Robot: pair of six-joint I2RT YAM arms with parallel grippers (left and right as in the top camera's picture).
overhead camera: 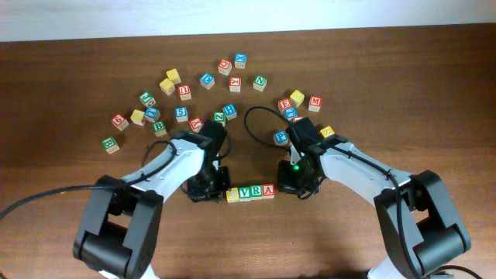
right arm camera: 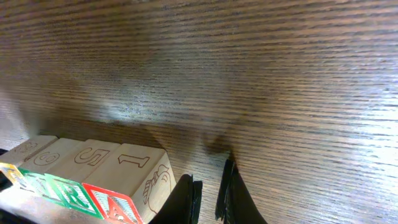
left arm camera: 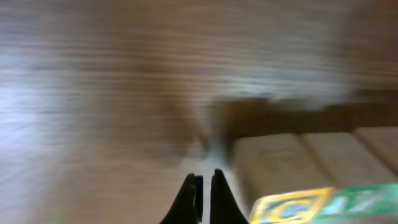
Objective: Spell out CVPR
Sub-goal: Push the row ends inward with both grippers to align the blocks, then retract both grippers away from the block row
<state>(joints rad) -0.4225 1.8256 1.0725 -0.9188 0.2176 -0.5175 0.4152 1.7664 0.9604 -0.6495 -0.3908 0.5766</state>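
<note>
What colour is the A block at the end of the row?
Red. The A block shows best in the right wrist view.

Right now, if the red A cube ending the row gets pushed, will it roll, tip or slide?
Flat-faced and squat, the red A cube probably slides rather than rolls or tips. It looks like rigid wood, unlikely to deform. It touches the green R cube, so a push that way likely shifts it too.

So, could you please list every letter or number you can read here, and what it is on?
"C", blurred: yellow cube.
"V": green cube.
"R", "5": next green cube.
"A", "1": red cube.
Scattered cubes: "M" on a red one; most others too small to read.
</note>
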